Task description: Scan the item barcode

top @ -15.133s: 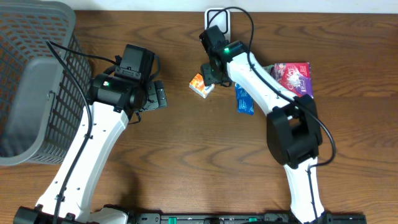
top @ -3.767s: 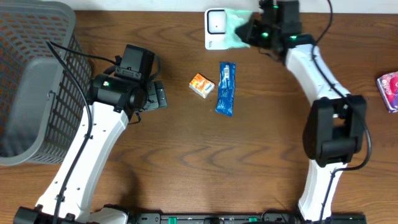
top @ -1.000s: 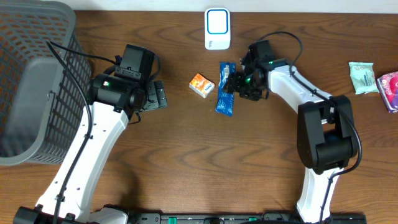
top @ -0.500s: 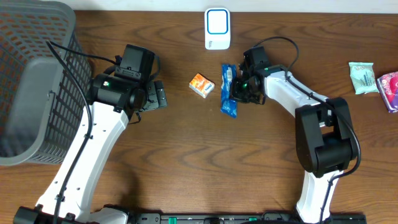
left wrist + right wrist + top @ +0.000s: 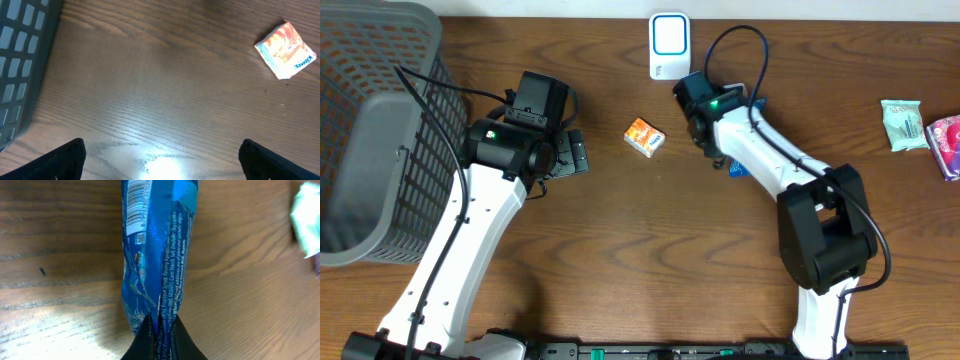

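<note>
The right gripper [image 5: 159, 330] is closed on one end of the blue packet [image 5: 155, 265], which sits under the arm near the white scanner [image 5: 668, 45]. Its barcode [image 5: 135, 202] shows at the far end, facing the wrist camera. The step in hand seems to be presenting the packet to the scanner. The next move, I think, needs the barcode side turned toward the scanner window and kept steady. The left gripper [image 5: 162, 160] is wide open and empty above the surface [image 5: 150, 90].
</note>
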### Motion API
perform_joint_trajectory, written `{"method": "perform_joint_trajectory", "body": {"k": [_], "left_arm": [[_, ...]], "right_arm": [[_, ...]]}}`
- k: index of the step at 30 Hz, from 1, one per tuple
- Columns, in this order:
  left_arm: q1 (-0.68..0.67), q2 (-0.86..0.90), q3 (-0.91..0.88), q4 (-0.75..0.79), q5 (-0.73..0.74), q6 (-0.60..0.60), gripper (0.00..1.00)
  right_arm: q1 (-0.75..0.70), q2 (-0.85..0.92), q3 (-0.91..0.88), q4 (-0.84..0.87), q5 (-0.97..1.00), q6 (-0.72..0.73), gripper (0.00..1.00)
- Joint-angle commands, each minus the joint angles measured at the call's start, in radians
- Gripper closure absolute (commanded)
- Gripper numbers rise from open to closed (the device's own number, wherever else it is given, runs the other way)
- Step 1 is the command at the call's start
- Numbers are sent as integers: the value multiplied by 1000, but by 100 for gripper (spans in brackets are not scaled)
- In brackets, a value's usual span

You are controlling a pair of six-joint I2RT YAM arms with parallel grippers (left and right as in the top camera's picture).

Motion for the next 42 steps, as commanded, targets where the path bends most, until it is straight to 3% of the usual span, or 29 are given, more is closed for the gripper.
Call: {"method": "perform_joint_trajectory", "body": {"k": [1, 9, 11, 13, 14, 19, 23, 33, 39, 42], "left_arm": [[3, -1, 5, -4, -9, -5, 2], [3, -1, 5, -5, -9, -5, 2], [3, -1, 5, -4, -9, -5, 2], [3, -1, 5, -4, -9, -5, 2], [3, -1, 5, -4, -9, -5, 2], [3, -1, 5, -5, -9, -5, 2], [3, -1, 5, -4, -9, -5, 2], [3, -1, 5, -5, -9, -5, 2], [3, -1, 5, -4, -9, -5, 2], [3, -1, 5, -5, -9, -5, 2]], "right_arm": [[33, -26, -58, 47, 135, -6, 99], [68, -22, -205, 195, 151, -6, 99], [68, -20, -214, 187, 150, -7, 78], [69, -25, -201, 154, 150, -6, 42], [68, -25, -185, 131, 150, -6, 35], [72, -25, -58, 30, 147, -18, 28], [72, -25, -32, 74, 77, -183, 25], [-30, -14, -159, 253, 31, -190, 26], [-111, -14, -206, 317, -201, -224, 28], [-114, -14, -223, 341, -214, -224, 28]]}}
